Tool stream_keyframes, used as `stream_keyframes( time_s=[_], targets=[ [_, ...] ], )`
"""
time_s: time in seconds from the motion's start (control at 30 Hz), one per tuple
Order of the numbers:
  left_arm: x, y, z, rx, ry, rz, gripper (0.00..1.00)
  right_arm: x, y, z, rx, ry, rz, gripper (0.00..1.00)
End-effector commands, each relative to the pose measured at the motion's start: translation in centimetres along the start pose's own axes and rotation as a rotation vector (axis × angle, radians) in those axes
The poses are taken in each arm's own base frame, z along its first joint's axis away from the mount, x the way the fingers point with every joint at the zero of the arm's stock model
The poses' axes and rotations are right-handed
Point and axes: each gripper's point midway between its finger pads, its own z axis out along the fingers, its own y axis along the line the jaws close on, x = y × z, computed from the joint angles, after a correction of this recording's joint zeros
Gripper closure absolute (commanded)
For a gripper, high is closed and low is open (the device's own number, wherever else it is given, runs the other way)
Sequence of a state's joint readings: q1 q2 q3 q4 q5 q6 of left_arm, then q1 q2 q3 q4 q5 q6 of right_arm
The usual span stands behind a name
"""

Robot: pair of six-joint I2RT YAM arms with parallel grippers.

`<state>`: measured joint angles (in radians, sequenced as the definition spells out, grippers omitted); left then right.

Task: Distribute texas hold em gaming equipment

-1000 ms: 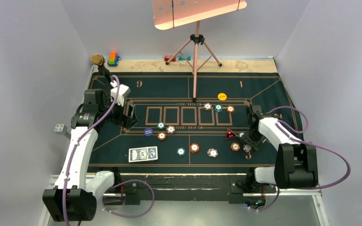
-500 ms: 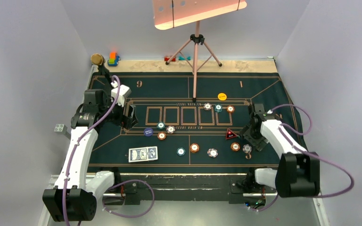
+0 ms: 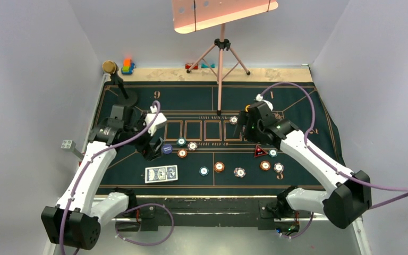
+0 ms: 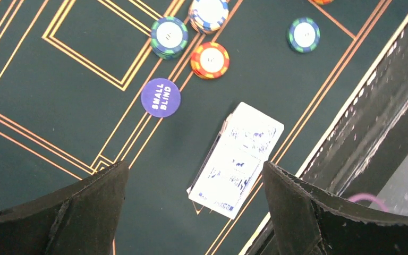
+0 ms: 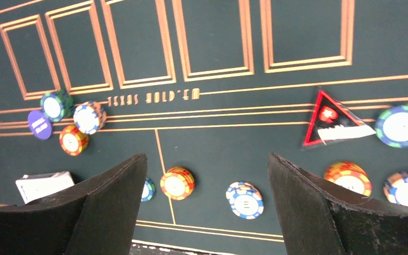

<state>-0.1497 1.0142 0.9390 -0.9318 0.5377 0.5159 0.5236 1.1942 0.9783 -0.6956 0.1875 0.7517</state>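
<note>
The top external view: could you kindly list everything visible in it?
Mat: one, dark green, central.
Playing cards: one pile, blue-backed, near left.
Poker chips: ten visible, teal, orange, pinkish-white, scattered.
Small blind disc: one, dark blue, centre-left.
Triangular marker: one, red-black, right of centre.
Tripod: one, pink, far centre.
Stand: one, black, gold-topped, far left.
Toy blocks: several, bright, far edge.
Left gripper: open, black, near the disc.
Right gripper: open, black, right of centre.
</note>
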Motion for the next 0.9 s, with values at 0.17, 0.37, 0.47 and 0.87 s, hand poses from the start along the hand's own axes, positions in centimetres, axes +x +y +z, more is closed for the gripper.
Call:
stream_keyframes(
  time_s=[0.17,0.37,0.47,0.87],
  targets=[
    [5.3,-3.4,0.5,0.184,0.088,0.405,0.00,-3.0,6.0,-1.9,-0.257,-0.096,-0.136,0.13],
    [9.0,-3.3,2.1,0.254,0.237,0.462,0.00,-4.9,7.3,-4.1,-0.307,-0.147,-0.145,0.09],
    [10.0,-3.5,3.0,0.266,0.272,0.450,0.00,-5.3,7.9,-4.9,-0.338,-0.151,-0.136,0.08],
    [11.3,-3.4,5.5,0.243,0.336,0.506,0.00,-5.5,7.6,-4.3,-0.336,-0.133,-0.105,0.07]
  ],
)
